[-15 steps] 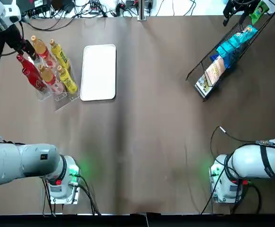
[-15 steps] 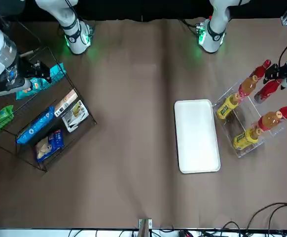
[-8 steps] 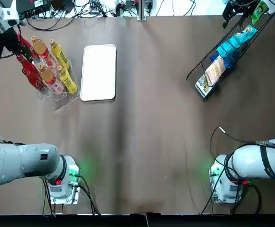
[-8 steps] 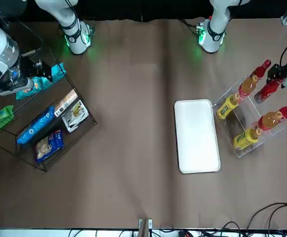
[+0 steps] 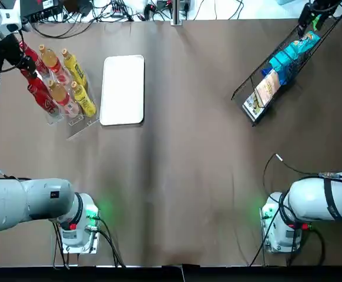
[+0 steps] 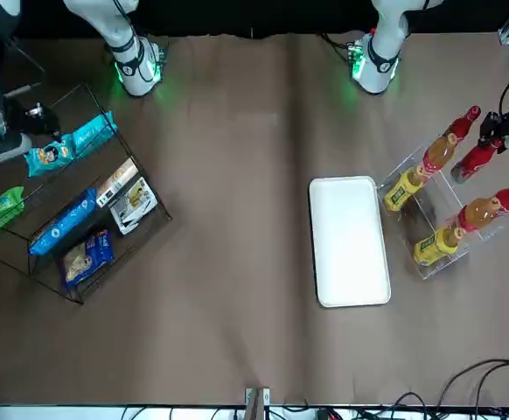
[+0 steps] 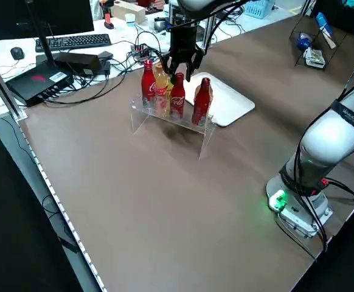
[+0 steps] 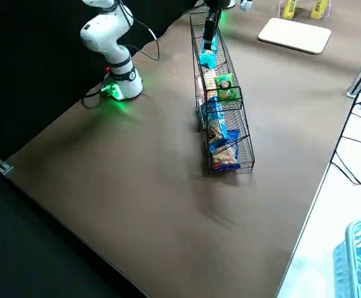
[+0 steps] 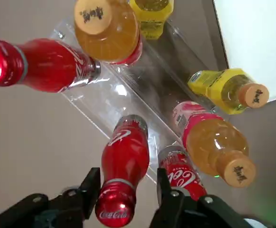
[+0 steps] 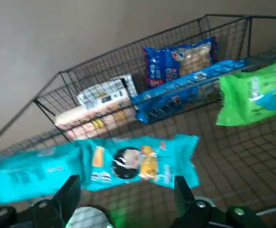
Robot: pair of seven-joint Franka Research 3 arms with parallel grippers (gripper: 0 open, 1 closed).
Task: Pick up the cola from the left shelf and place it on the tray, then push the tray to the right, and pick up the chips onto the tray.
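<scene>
L gripper (image 7: 180, 68) hangs over the clear shelf (image 7: 165, 121) at table (image 5: 188, 153) far-left corner, fingers (image 9: 91, 187) spread astride a cola (image 9: 126, 156) neck, prob. lined up to grab it for the tray (image 5: 123, 88) beside; R gripper (image 10: 127, 194), also spread, hovers over chips (image 10: 138, 161) in far-right rack (image 10: 233, 161).

Cola (image 9: 124, 166): red bottle, red cap, white script logo.
Tray (image 5: 123, 89): plain white.
Table (image 5: 188, 147): uniform brown.
Shelf (image 9: 128, 104): clear, colourless.
Yellow bottle (image 9: 223, 90): yellow body, tan cap.
Orange bottle (image 9: 109, 33): orange liquid, orange cap with dark print, pink-red label.
Rack (image 10: 242, 161): black wire grid.
Teal bag (image 10: 138, 161): teal with yellow, black and white motif.
Green bag (image 10: 256, 99): bright green.
Blue bag (image 10: 176, 59): dark blue, tan snack picture.
</scene>
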